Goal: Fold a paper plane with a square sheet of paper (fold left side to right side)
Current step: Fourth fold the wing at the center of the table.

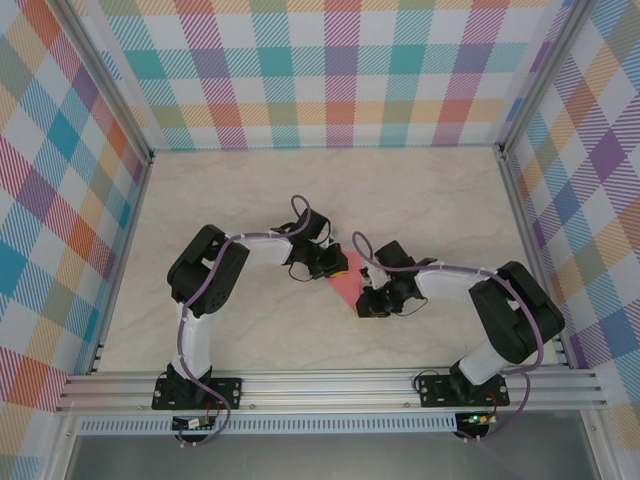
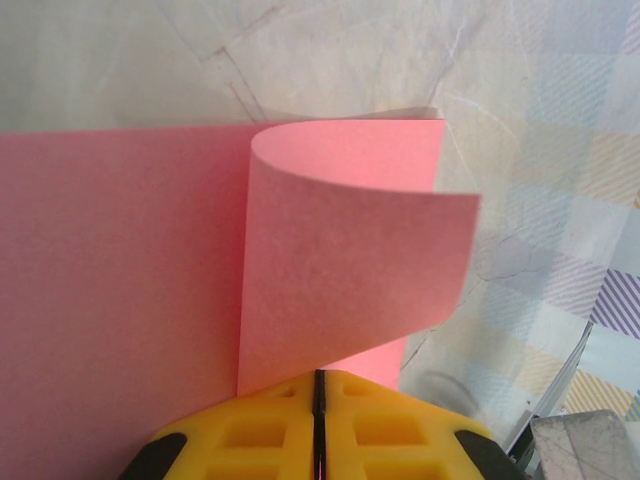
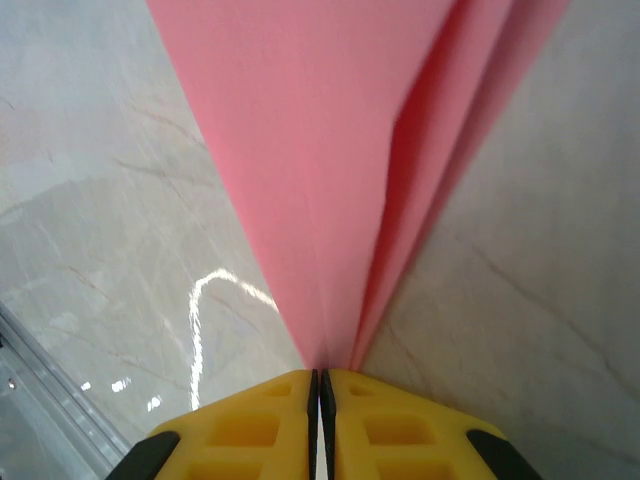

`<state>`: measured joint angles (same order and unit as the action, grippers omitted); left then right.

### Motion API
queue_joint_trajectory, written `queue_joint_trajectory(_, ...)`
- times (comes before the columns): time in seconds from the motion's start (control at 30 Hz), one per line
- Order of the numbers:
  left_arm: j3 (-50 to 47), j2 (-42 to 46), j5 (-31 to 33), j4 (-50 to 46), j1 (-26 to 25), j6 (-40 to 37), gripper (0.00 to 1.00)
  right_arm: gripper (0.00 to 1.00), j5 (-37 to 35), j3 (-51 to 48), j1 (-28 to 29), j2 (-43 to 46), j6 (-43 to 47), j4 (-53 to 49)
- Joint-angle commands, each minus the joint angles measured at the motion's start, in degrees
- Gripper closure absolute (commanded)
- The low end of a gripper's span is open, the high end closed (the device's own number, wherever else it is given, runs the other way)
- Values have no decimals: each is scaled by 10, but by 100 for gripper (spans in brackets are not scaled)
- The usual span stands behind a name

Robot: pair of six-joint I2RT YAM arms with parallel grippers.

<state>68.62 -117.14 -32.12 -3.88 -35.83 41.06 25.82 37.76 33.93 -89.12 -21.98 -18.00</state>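
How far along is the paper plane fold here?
Done: the pink paper already has layers tapering to a point at the slightly open right end effector. In hand: the shut left end effector pinches an edge whose flap curls over, uncreased. Left: flattening that flap and creasing it; no finished dart yet.

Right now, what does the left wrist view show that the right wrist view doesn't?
Left wrist: the pink paper curls over in a loose, uncreased flap above its flat part, held by the left pincer; checkered wall at right. Right wrist: the paper narrows in layered folds to a point in the right pincer; metal rail at lower left. Both: a yellow pincer gripping the paper, and the marble table.
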Motion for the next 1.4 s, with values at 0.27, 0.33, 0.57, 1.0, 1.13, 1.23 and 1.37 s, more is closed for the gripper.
queue_joint_trajectory(0.27, 2, -8, 47, -41, 5, -9, 91, 87, 26, 32, 11, 98, -26, -104)
queue_joint_trajectory(0.33, 2, -8, 47, -41, 5, -9, 91, 88, 31, 41, 11, 88, -44, -58)
queue_joint_trajectory(0.57, 4, -7, 44, -40, 4, -7, 91, 91, 4, 77, 8, -10, -69, 14)
queue_joint_trajectory(1.0, 44, -15, 53, -67, 20, -41, 88, 95, -52, 12, 2, -54, -84, -25)
queue_joint_trajectory(1.13, 83, -32, 53, -82, 39, -60, 87, 100, -49, -21, 1, -45, -93, -15)
queue_joint_trajectory(1.23, 112, -51, 46, -83, 54, -69, 87, 100, -46, -37, 1, -42, -97, -3)
queue_joint_trajectory(1.37, 148, -84, 34, -84, 75, -80, 87, 100, -40, -45, 1, -39, -100, 10)
